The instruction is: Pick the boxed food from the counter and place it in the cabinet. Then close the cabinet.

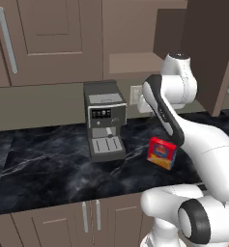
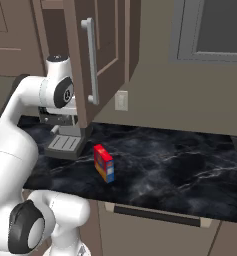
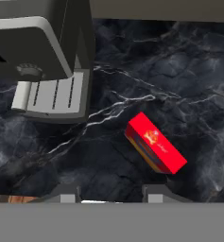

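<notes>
The boxed food (image 1: 162, 152) (image 2: 103, 162) is a small red carton standing on the black marble counter (image 1: 48, 169) (image 2: 180, 165), to the right of the coffee machine. In the hand view the boxed food (image 3: 155, 149) lies ahead and a little to the right of my gripper (image 3: 112, 194). The gripper hangs high above the counter (image 3: 179, 71), open, with nothing between its fingertips (image 3: 68, 193). The cabinet (image 1: 135, 62) above the counter stands open, its tan shelf showing. Its door (image 2: 102, 50) with the silver bar handle (image 2: 91, 60) is swung out toward me.
A grey coffee machine (image 1: 105, 120) (image 2: 65, 142) (image 3: 42, 47) stands at the back of the counter, left of the carton. A wall outlet (image 1: 135, 95) (image 2: 121, 100) sits behind it. The open door (image 1: 207, 53) hangs close to my upper arm. Closed base cabinets (image 1: 92, 217) run below the counter.
</notes>
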Motion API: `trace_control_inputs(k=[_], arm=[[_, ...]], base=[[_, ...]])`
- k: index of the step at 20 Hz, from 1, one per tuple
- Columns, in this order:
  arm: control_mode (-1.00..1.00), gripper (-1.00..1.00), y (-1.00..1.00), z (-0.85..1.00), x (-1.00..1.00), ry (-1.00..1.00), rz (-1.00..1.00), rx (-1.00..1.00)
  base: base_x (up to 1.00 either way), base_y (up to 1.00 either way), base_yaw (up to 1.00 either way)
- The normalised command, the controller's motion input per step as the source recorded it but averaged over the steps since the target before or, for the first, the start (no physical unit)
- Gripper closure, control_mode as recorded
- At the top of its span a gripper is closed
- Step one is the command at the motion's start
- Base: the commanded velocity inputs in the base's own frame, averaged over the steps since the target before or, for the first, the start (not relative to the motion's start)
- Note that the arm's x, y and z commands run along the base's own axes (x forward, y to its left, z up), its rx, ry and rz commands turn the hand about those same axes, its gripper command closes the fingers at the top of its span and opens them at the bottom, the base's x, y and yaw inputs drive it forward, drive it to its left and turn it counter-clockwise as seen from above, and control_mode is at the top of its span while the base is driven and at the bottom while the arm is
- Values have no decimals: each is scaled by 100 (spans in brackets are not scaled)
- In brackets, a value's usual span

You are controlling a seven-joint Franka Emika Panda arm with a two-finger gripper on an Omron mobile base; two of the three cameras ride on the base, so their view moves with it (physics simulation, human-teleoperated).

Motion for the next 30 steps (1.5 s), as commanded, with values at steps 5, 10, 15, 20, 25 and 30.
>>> trace_control_inputs(k=[5,10,15,20,25,30], arm=[[-100,-100,0,-17,0,0,0,0],[-100,-100,0,-47,0,0,0,-10],[-100,-100,0,-46,-1,0,0,-14],[-100,-100,-12,-38,-5,0,2,-9],[-100,-100,-34,-31,-7,0,5,0],[-100,-100,-29,-20,-3,0,13,0]], base=[[0,0,0],[0,0,0],[0,0,0],[0,0,0],[0,0,0],[0,0,0]])
